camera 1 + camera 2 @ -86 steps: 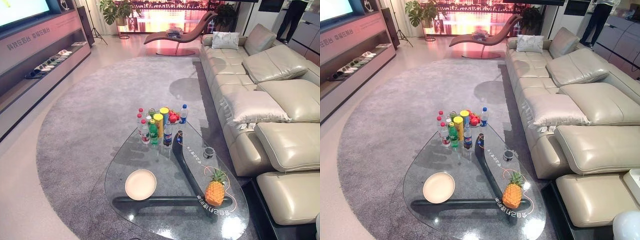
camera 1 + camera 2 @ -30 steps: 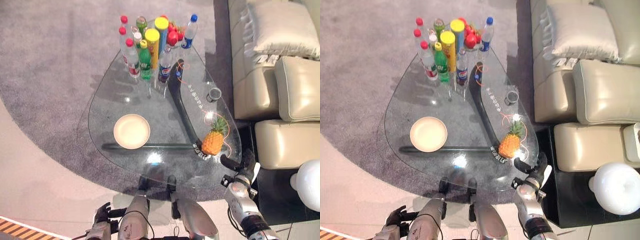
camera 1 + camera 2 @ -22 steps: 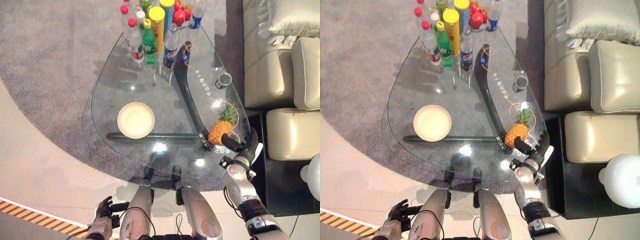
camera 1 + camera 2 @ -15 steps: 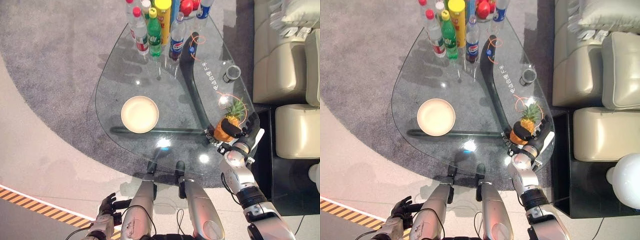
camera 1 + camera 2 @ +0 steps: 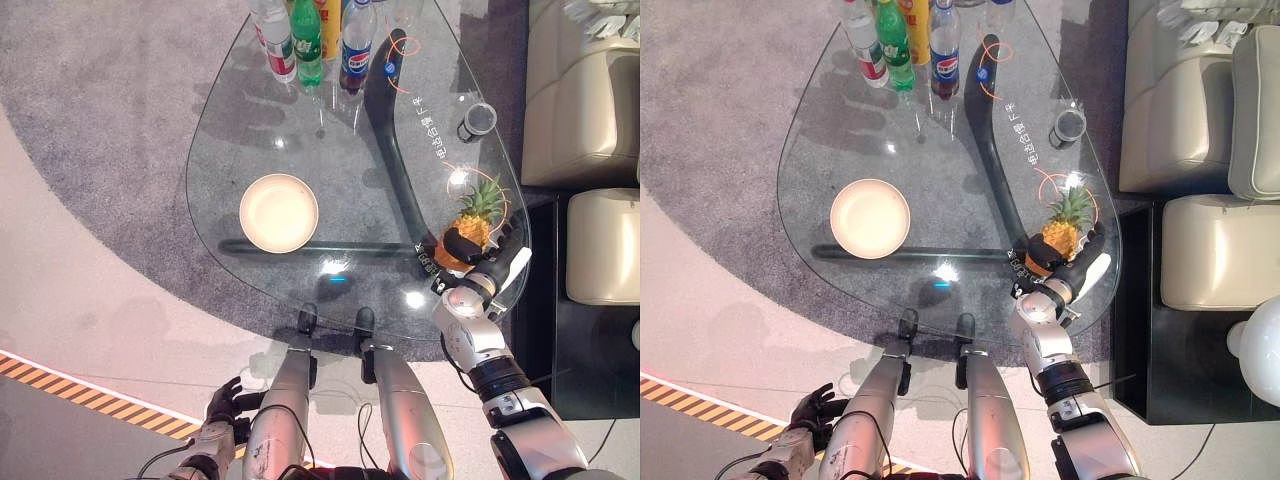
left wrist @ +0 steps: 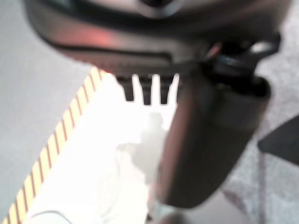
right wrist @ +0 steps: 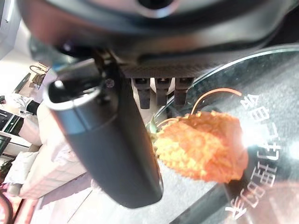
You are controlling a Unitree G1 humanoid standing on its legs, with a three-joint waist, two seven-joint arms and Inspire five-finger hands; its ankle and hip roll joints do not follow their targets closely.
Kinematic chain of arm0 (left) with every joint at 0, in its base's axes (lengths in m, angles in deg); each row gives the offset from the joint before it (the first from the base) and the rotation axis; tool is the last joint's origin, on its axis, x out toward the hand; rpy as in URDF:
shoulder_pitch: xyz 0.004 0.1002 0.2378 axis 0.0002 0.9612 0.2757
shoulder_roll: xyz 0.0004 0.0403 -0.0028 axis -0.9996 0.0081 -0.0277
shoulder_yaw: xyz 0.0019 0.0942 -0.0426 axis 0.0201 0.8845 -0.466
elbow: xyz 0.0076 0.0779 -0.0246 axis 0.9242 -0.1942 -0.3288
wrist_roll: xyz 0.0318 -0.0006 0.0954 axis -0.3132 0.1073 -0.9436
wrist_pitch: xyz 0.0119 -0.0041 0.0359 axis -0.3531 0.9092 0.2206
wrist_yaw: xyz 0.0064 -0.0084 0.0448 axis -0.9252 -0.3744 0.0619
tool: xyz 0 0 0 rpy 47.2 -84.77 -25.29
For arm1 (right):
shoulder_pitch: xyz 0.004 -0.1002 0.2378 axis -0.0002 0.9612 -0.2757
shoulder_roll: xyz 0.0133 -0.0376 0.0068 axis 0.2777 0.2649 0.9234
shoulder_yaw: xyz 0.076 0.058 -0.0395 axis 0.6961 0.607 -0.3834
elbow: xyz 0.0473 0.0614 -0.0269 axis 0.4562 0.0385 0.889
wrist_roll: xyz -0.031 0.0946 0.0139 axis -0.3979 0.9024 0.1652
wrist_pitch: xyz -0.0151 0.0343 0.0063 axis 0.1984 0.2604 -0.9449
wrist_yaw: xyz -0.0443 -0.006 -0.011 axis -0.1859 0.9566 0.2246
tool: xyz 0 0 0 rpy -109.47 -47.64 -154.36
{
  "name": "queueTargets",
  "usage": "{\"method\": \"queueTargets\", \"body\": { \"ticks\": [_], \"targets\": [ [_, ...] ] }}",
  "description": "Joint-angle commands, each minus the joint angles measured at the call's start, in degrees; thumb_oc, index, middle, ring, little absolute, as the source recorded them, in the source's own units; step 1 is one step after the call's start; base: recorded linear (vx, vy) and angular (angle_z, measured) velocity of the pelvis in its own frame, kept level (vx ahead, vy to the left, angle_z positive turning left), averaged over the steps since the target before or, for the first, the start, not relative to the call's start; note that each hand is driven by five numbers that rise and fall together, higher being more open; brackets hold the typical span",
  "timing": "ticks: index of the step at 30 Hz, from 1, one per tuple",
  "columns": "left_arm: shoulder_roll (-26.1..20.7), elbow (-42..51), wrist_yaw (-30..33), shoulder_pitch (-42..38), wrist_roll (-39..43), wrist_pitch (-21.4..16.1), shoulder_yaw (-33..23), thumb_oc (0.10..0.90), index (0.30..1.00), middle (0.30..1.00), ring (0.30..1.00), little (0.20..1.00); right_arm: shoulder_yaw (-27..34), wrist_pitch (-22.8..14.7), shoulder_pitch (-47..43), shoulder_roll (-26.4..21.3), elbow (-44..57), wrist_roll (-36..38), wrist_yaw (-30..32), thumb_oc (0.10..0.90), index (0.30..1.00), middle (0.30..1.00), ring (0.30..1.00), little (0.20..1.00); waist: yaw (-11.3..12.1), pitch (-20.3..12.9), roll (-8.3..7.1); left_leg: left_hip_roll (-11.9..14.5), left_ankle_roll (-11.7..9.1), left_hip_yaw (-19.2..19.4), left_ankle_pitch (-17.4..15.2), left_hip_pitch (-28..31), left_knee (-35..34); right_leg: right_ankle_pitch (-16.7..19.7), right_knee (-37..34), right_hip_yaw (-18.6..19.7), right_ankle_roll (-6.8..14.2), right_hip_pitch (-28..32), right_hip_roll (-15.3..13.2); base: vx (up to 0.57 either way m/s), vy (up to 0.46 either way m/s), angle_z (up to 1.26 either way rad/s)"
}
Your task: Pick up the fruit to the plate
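The pineapple (image 5: 476, 228) stands upright near the right edge of the glass table (image 5: 250, 130). My right hand (image 5: 480, 268) reaches it from the near side. The thumb (image 7: 110, 149) lies against the fruit's near flank and the fingers stay fairly straight on the other side, so the hand is open around the pineapple (image 7: 201, 147). A round cream plate (image 5: 279, 212) rests on the glass to the left of the fruit, nothing on it. My left hand (image 5: 226, 404) hangs low beside me over the floor, fingers relaxed and holding nothing.
Several bottles (image 5: 305, 40) crowd the table's far end. A small dark cup (image 5: 478, 121) stands beyond the pineapple. A beige sofa (image 5: 580, 110) and a white globe lamp (image 5: 1262, 350) flank the right side. Striped tape (image 5: 80, 385) crosses the floor at lower left.
The camera has tilted further down over the table. My right hand rose a little above the table and came round the pineapple. The pineapple and plate kept their places.
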Motion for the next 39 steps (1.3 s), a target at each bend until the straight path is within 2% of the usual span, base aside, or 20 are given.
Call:
{"method": "queueTargets", "body": {
  "ticks": [1, 6, 9, 12, 23, 28, 36, 39],
  "targets": [
    [0.1, 0.7, 1.2, 3.1, 2.5, 1.2, 0.5, 0.8, 0.9, 0.9, 0.9, 0.9, 0.0, -0.5, -1.7, -5.2, 4.7, -1.3, 5.1, 0.8, 0.9, 0.9, 0.9, 0.9, -0.1, -1.0, -0.13, -2.9, 3.8, 2.6, -4.1, -3.5, 8.5, 5.2, -6.7, 1.8, 0.3, 2.1, -0.3, 0.0, 0.0, 0.0],
    [0.2, 2.5, 1.9, 3.2, 3.0, 2.2, 1.3, 0.8, 0.9, 0.9, 0.9, 0.9, -0.3, 0.5, -3.6, -5.8, 3.5, -0.6, 5.0, 0.8, 0.9, 0.9, 0.9, 0.9, 0.3, -1.0, 0.46, -3.2, 4.0, 2.5, -3.8, -4.7, 8.3, 5.3, -6.4, 1.7, 0.4, 0.5, -0.4, -0.01, 0.021, 0.01],
    [0.3, 3.3, 1.9, 3.1, 2.8, 2.2, 1.5, 0.8, 0.9, 0.9, 0.9, 0.9, -0.9, -0.1, -4.7, -5.9, 3.1, -0.7, 3.9, 0.8, 0.9, 0.9, 0.9, 0.9, 0.6, -1.0, 0.69, -3.3, 4.0, 2.5, -3.6, -5.2, 8.1, 5.4, -6.4, 1.6, 0.4, -0.2, -0.5, -0.01, 0.013, 0.0],
    [0.5, 4.0, 2.2, 3.3, 2.8, 2.4, 2.1, 0.8, 0.9, 0.9, 0.9, 0.9, -1.4, 1.3, -6.0, -6.3, 2.5, -1.4, 3.4, 0.8, 0.9, 0.9, 0.9, 0.9, 0.8, -1.0, 1.08, -3.4, 3.9, 2.5, -3.3, -5.6, 8.0, 5.5, -6.3, 1.5, 0.5, -0.7, -0.6, -0.01, 0.009, 0.01],
    [0.5, 6.5, 2.6, 3.5, 4.3, 3.2, 3.6, 0.8, 0.9, 0.9, 0.9, 0.9, -0.4, -0.8, -9.9, -6.2, -4.8, 8.0, 0.2, 0.8, 0.9, 0.9, 0.9, 0.9, 1.6, -1.0, 2.16, -3.5, 3.8, 2.7, -2.8, -7.1, 7.8, 5.5, -5.5, 0.9, 0.4, -2.8, -0.7, -0.01, 0.016, 0.01],
    [1.0, 8.2, 3.1, 3.5, 5.2, 2.9, 4.7, 0.8, 0.9, 0.9, 0.9, 0.9, 0.3, -2.5, -10.5, -5.4, -8.3, 11.3, 2.6, 0.8, 0.9, 0.9, 0.9, 0.9, 2.0, -1.0, 2.55, -3.7, 3.9, 2.6, -2.6, -7.6, 7.5, 5.6, -5.4, 0.6, 0.4, -3.5, -0.8, 0.0, 0.006, 0.0],
    [0.9, 9.5, 3.5, 2.8, 5.9, 3.6, 5.9, 0.8, 0.9, 0.9, 0.9, 0.9, 0.0, -0.5, -11.1, -5.5, -13.3, 12.7, 3.4, 0.8, 0.9, 0.9, 0.9, 0.9, 2.3, -1.0, 2.88, -4.0, 4.0, 2.6, -2.5, -8.2, 7.4, 5.8, -5.3, 0.2, 0.6, -4.2, -1.1, 0.0, 0.0, 0.0],
    [0.9, 9.9, 3.1, 2.9, 6.0, 3.1, 6.3, 0.8, 0.9, 0.9, 0.9, 0.9, 0.0, -1.0, -11.1, -5.7, -15.0, 15.7, 2.0, 0.8, 0.9, 0.9, 0.9, 0.9, 2.6, -1.0, 3.04, -4.0, 4.0, 2.5, -2.8, -8.3, 7.7, 5.6, -5.1, 0.0, 0.6, -4.2, -1.1, 0.0, 0.0, 0.0]
  ]
}}
